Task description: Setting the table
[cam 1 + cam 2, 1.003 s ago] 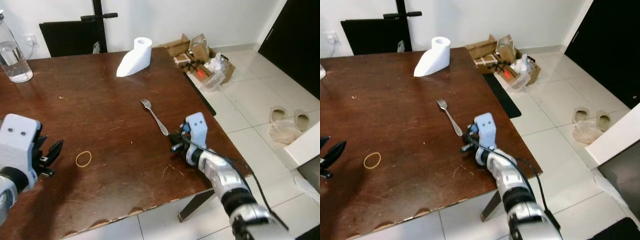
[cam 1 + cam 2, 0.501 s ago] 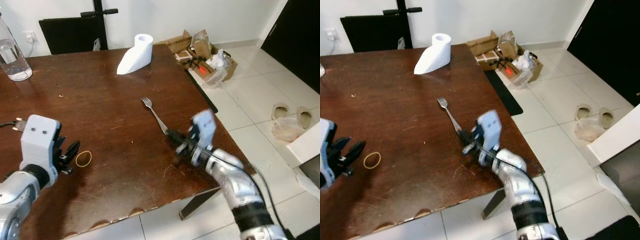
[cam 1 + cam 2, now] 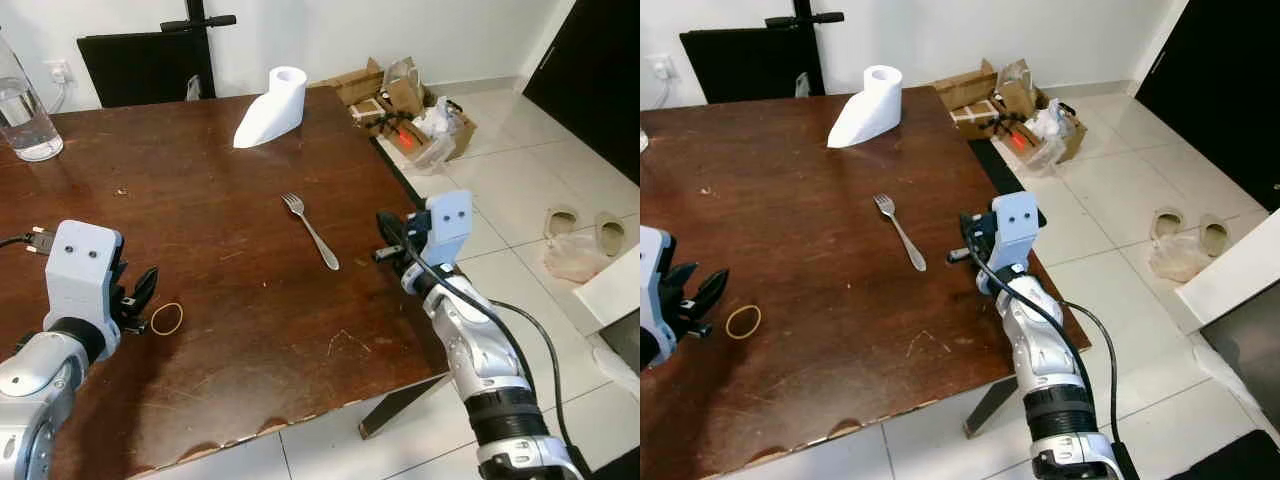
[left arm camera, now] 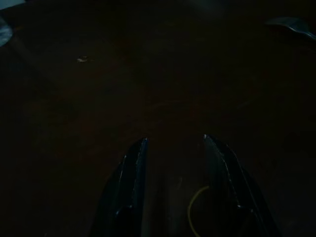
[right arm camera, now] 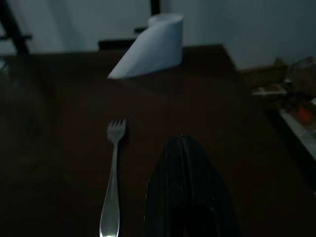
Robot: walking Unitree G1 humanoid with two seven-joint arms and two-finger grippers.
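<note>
Silver arms w/ black cables, pale-blue wrist housings w/ two screw holes, black-fingered right end effector [image 3: 385,240].

Silver fork [image 3: 310,231]; dark brown table [image 3: 210,200]; white paper roll [image 3: 272,108]; yellow rubber band [image 3: 167,318].

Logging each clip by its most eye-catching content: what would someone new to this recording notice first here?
A lone fork lies near the middle of the dark wooden table, tines toward the far edge. The right tool, fingers shut, hovers beside the fork's handle near the table's right edge. The open left tool sits by a rubber band; a partly unrolled paper roll stands at the far edge.
</note>
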